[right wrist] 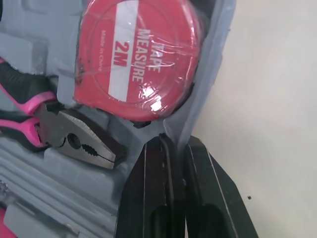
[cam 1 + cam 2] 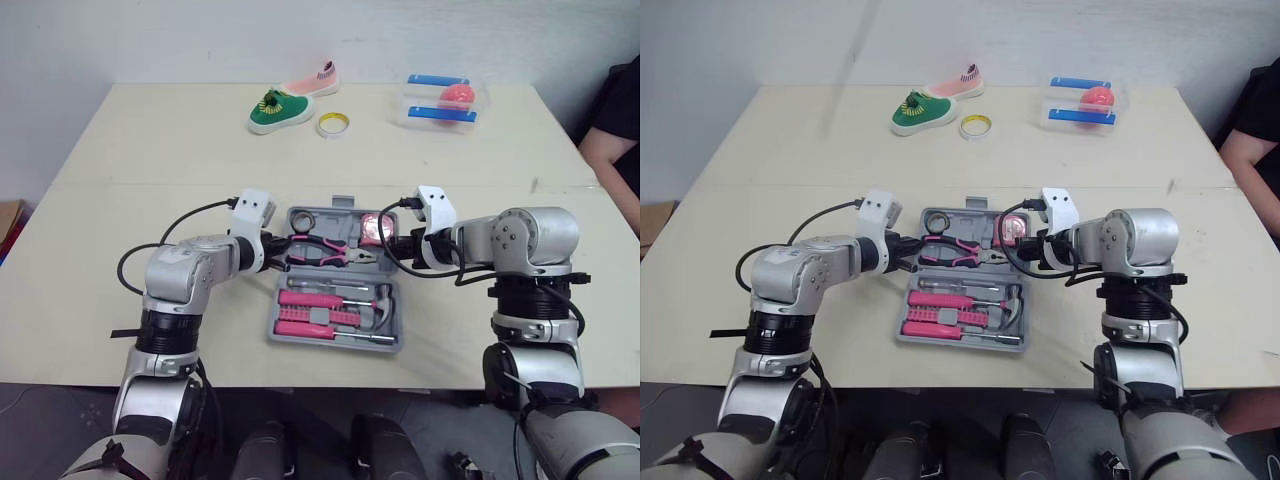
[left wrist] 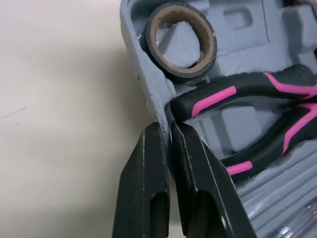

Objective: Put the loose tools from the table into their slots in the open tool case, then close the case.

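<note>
The tool case (image 2: 273,322) is lying open near the middle of the desk's front edge, with the pliers (image 2: 330,253), tape measure (image 1: 138,59) and tape roll (image 3: 181,42) sitting in its far half. The left gripper (image 3: 166,130) is pinching that half's left rim between nearly closed fingers, while the right gripper (image 1: 179,144) is pinching its right rim beside the tape measure

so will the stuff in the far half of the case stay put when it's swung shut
Probably. The pliers and tape measure sit low in moulded recesses of the case, so they should hold. The tape roll rings a smaller peg, so it may slip off. The thin plastic wall pinched by the left gripper and right gripper might flex.
</note>
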